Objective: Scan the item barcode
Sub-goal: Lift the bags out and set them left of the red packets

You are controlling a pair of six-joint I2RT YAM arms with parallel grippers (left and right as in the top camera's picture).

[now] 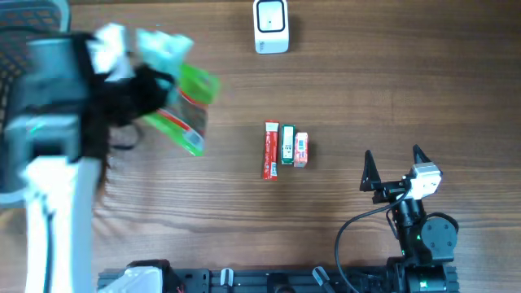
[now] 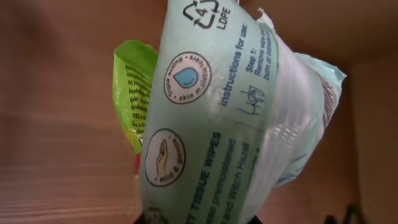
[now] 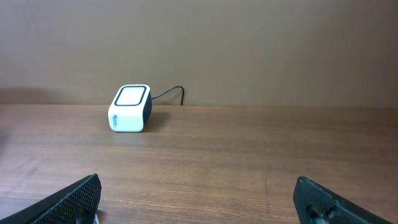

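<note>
Overhead view only: three small items lie side by side at mid-worktop, namely one red stick, one green box and one white-and-red box, touching or nearly so. The same view shows one left hand, blurred, over the left side of the worktop, clenched on one mint-green wipes pack, well apart from the scanner at the far edge. One green packet projects beside the pack; it is gripped too. Left wrist view only: the pack's glossy, creased film carries an LDPE mark and "TISSUE WIPES". Right wrist view only: a thin cable leaves the single boxy white scanner. The right hand is released, its dark fingers spread wide, grasping nothing.
</note>
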